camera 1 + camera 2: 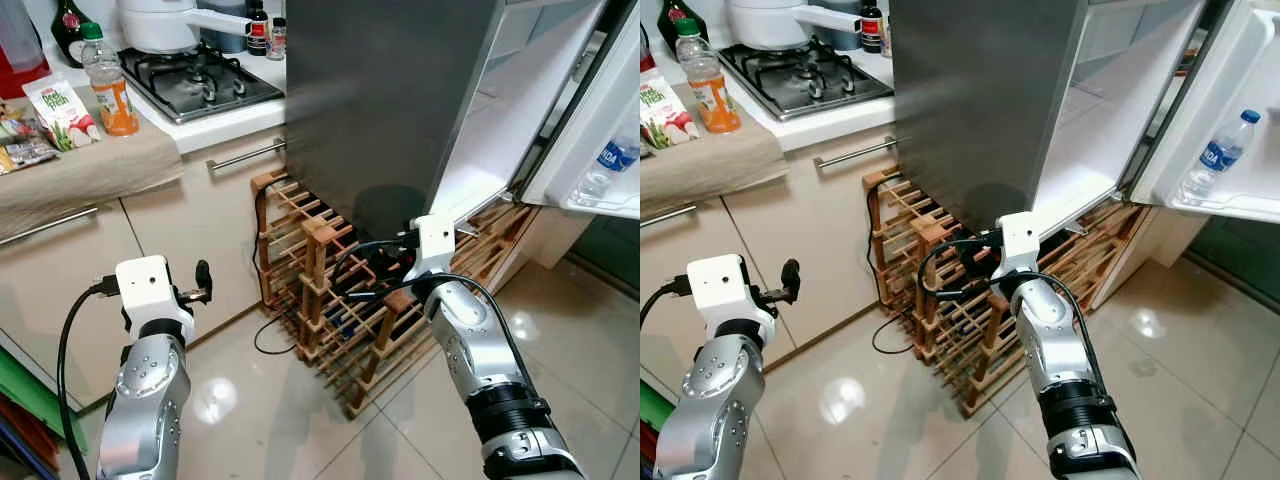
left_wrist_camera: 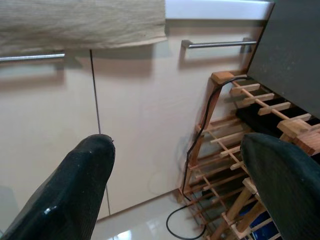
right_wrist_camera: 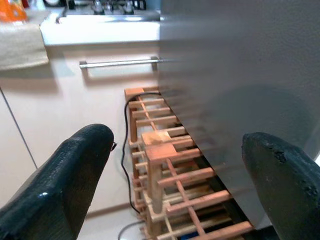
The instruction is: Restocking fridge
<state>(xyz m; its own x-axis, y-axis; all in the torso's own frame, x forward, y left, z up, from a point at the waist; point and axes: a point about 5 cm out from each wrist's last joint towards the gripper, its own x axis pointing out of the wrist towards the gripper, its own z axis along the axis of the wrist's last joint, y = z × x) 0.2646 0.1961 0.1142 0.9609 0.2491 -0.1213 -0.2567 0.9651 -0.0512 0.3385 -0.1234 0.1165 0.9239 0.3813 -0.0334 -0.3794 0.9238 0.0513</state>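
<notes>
Both grippers empty, fingers apart: right gripper [image 1: 392, 262] near the wooden rack [image 1: 330, 300]; orange bottle [image 1: 110, 92] on the counter (fridge door [image 1: 600, 120] open). Risk: arm striking rack.

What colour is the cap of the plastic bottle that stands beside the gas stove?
Green cap on the orange-drink plastic bottle, clearest in the left eye view.

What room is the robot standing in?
It looks like a home kitchen. There is a gas hob with a white pot on the counter, a fridge with its door open, and a wooden wine rack on the tiled floor.
</notes>
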